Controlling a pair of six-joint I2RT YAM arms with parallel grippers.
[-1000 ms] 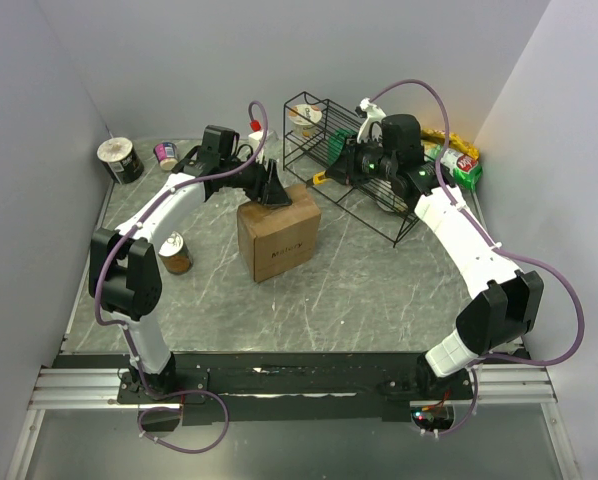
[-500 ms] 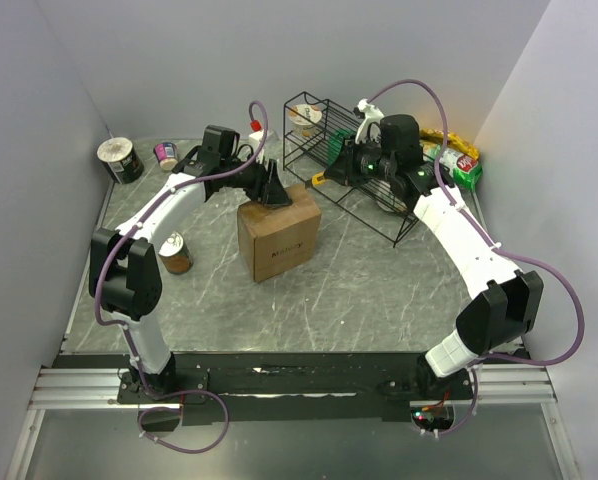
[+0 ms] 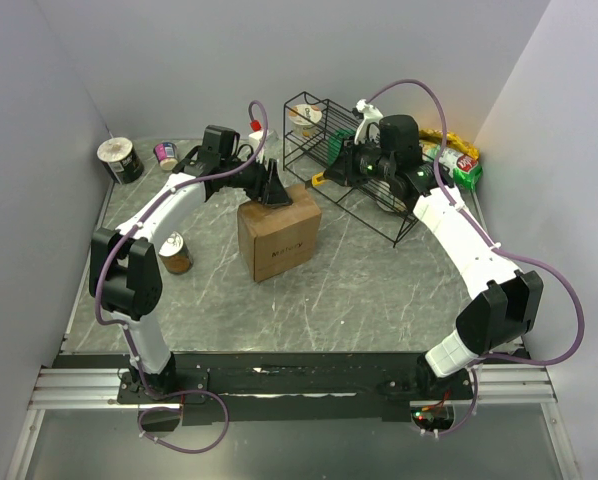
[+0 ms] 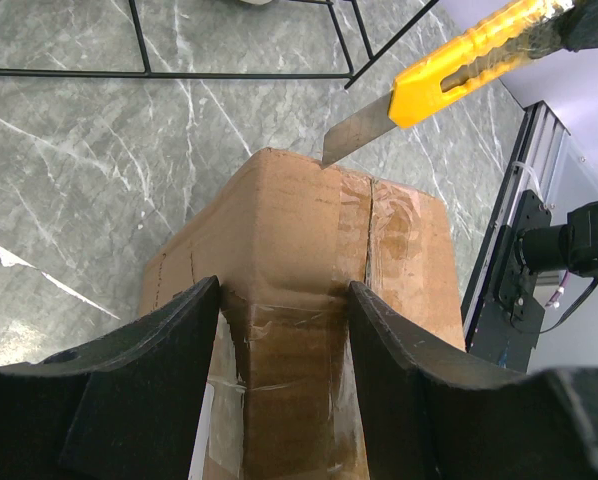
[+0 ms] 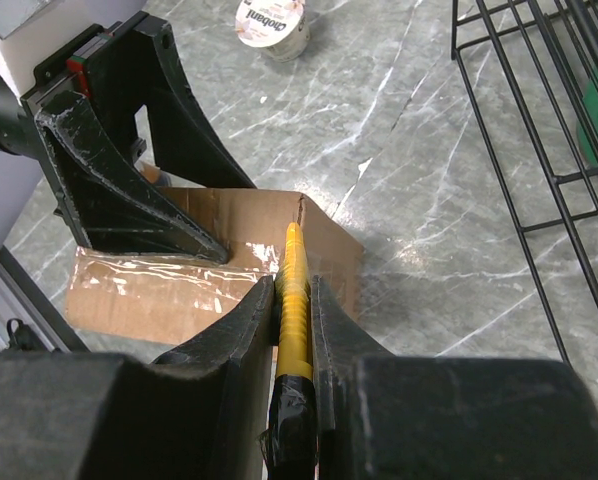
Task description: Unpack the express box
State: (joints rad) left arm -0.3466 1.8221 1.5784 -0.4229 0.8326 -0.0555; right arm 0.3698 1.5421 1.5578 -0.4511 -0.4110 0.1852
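Observation:
The express box (image 3: 279, 236) is a brown taped carton standing mid-table. My left gripper (image 3: 276, 197) is closed on the box, its black fingers (image 4: 169, 350) gripping a taped corner between them. My right gripper (image 3: 337, 170) is shut on a yellow utility knife (image 5: 295, 270). The knife (image 4: 459, 70) has its blade out, and the blade tip (image 4: 327, 155) touches the box's far top edge beside the tape seam. In the right wrist view the box (image 5: 169, 290) lies under the knife, with the left gripper's fingers (image 5: 129, 200) gripping it.
A black wire rack (image 3: 364, 190) stands behind and to the right of the box, with a cup (image 3: 301, 118) inside. A can (image 3: 176, 253) stands left of the box. A dark tin (image 3: 121, 160), a small cup (image 3: 166, 154) and a green packet (image 3: 466, 166) sit along the back.

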